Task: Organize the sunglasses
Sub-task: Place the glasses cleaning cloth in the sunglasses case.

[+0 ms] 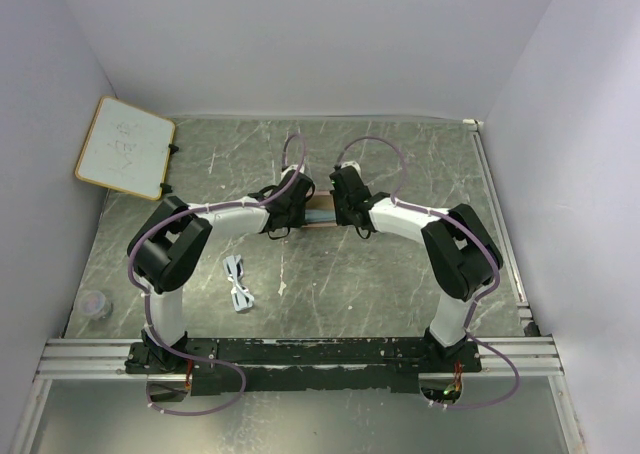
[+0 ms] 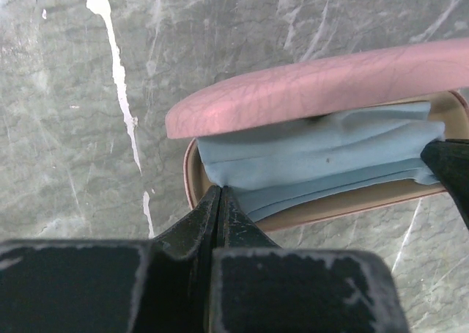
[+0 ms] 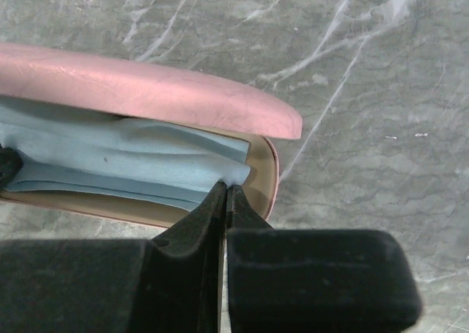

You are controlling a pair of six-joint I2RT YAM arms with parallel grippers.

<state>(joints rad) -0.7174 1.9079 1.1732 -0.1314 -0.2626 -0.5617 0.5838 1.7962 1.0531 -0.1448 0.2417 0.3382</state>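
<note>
With our left pincer [image 2: 220, 197] and right pincer [image 3: 226, 194] each clamped on an end of the blue cloth [image 2: 322, 153] in the open case [image 2: 315, 91], we have yet to pack the sunglasses [image 1: 239, 283] lying apart on the counter [image 1: 340, 284].

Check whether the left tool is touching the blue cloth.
Touching. Left wrist view: the shut left tool pinches the cloth by its corner inside the case.

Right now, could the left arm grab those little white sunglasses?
Probably not straight away. The sunglasses lie uncovered near its base, but the left gripper is shut on the blue cloth inside the open pink case, so it would need to let go first.
</note>
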